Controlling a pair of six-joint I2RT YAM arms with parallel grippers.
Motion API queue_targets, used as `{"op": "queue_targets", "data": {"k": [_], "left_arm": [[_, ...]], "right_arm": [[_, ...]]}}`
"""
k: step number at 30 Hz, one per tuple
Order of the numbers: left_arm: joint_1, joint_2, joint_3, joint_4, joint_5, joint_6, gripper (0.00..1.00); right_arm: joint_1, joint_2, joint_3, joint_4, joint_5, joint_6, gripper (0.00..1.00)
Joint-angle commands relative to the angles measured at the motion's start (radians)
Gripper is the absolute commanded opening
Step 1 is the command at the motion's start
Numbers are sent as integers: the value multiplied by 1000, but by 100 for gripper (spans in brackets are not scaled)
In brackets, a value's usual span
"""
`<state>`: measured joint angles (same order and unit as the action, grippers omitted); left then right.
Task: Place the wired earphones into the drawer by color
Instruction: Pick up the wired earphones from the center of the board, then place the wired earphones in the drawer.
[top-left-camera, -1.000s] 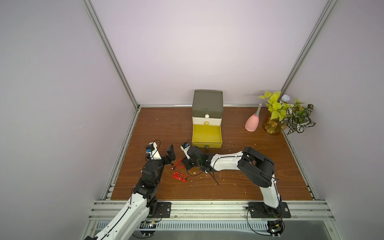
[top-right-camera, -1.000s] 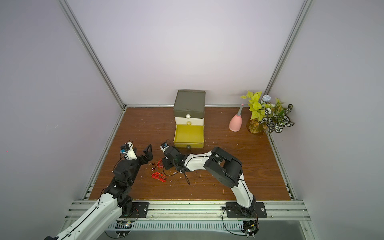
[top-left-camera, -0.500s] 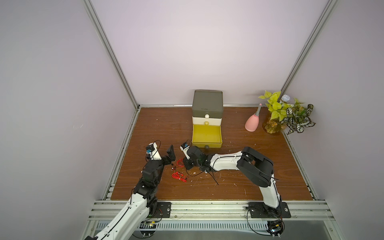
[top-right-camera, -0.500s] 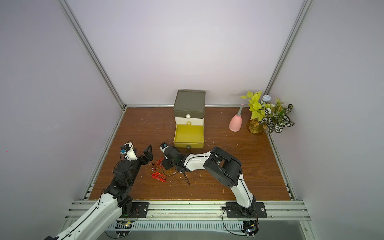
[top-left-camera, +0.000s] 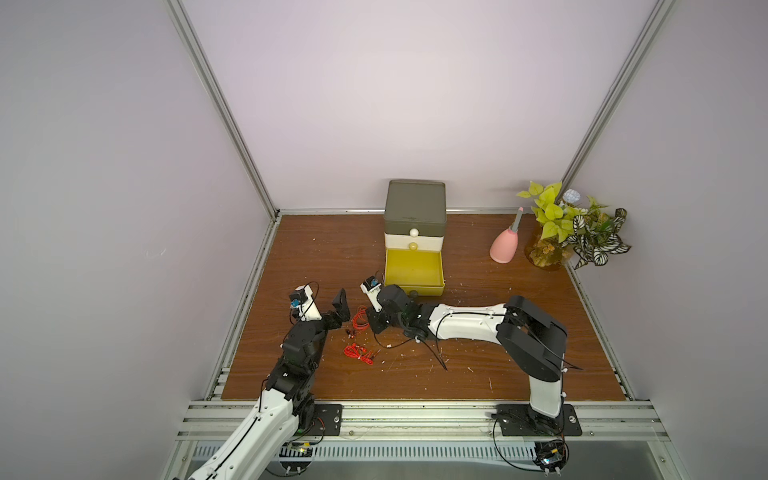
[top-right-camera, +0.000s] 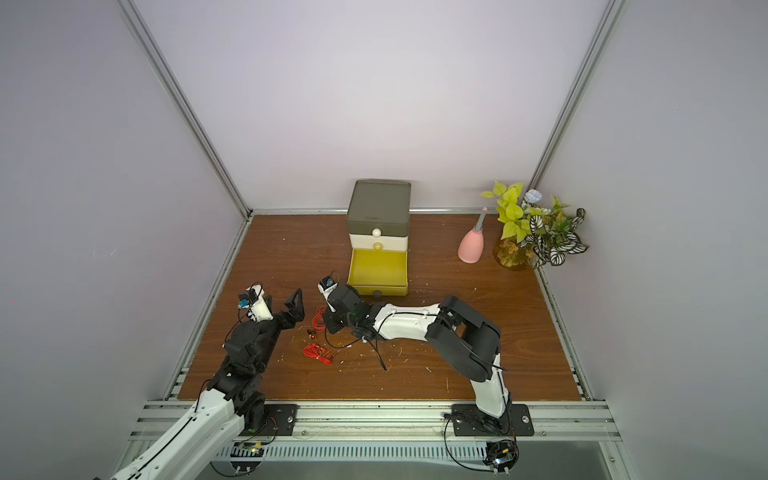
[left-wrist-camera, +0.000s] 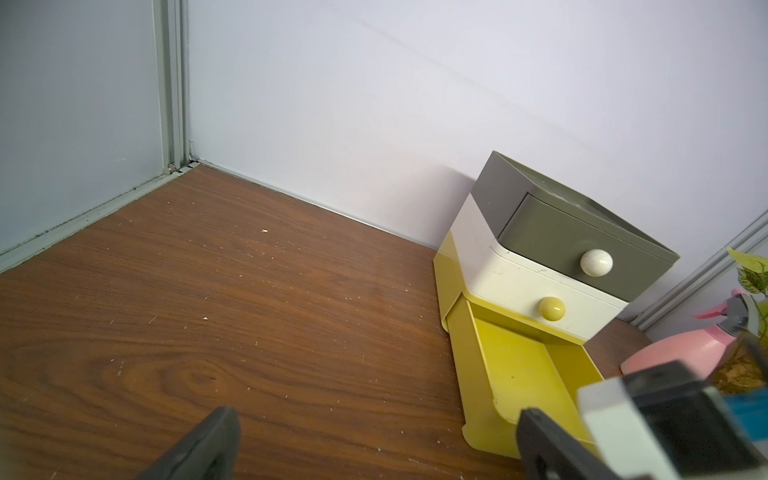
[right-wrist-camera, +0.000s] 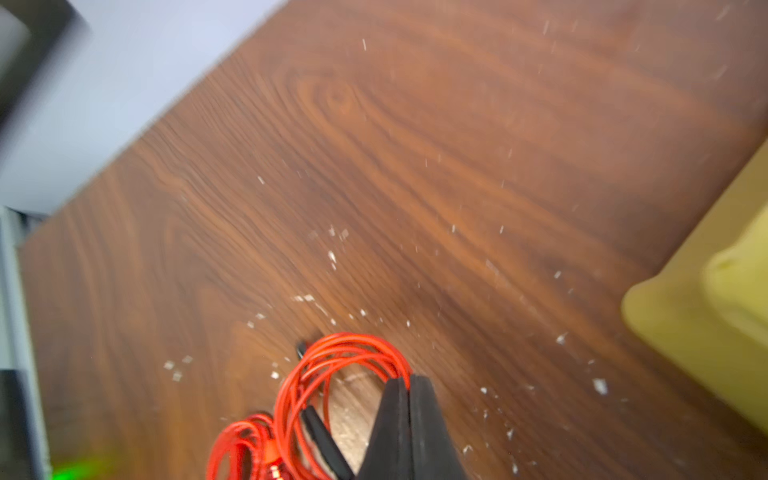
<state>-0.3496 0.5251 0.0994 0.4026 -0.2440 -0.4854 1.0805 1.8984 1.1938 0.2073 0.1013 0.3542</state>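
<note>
A brown wood-grain worktop (top-left-camera: 519, 353), flecked with pale crumbs, fills the floor of a pale-walled enclosure. Two white-and-black robot arms reach in from its near edge.

Against the back wall stands the drawer box (top-left-camera: 414, 208), made of three stacked drawers. The olive-grey top drawer and the cream middle drawer are pushed in. The yellow bottom drawer (top-left-camera: 413, 270) stands pulled out toward the arms.

In the far right corner is a potted plant (top-left-camera: 573, 226), with a pink spray bottle (top-left-camera: 504, 249) just beside it.

The right pincer (right-wrist-camera: 410, 382) is pressed shut on a loop of the red wired earphones (right-wrist-camera: 332, 353). It sits low over the worktop, near the open drawer's front left corner. Whether the rest of that cable touches the wood cannot be told.

The second red earphone bundle (top-left-camera: 358, 353) lies coiled on the worktop close by, nearer the front edge.

The left pincer (left-wrist-camera: 374, 453) is spread wide and holds nothing. It is raised above the worktop just left of the held earphones and faces the drawer box.
</note>
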Motion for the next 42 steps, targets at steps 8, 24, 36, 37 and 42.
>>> {"op": "queue_targets", "data": {"k": [8, 24, 36, 37, 42], "left_arm": [[11, -22, -11, 2, -8, 8, 99], [11, -8, -18, 33, 43, 18, 99], [11, 14, -17, 54, 71, 25, 99], [11, 15, -17, 54, 70, 27, 99], [11, 19, -18, 57, 69, 31, 99]], "right_arm": [[6, -200, -17, -47, 129, -61, 0], [-71, -349, -52, -53, 288, -165, 0], [-255, -388, -117, 30, 266, -192, 0], [-269, -383, -120, 40, 262, -194, 0], [-330, -357, -135, 75, 243, -200, 0]]}}
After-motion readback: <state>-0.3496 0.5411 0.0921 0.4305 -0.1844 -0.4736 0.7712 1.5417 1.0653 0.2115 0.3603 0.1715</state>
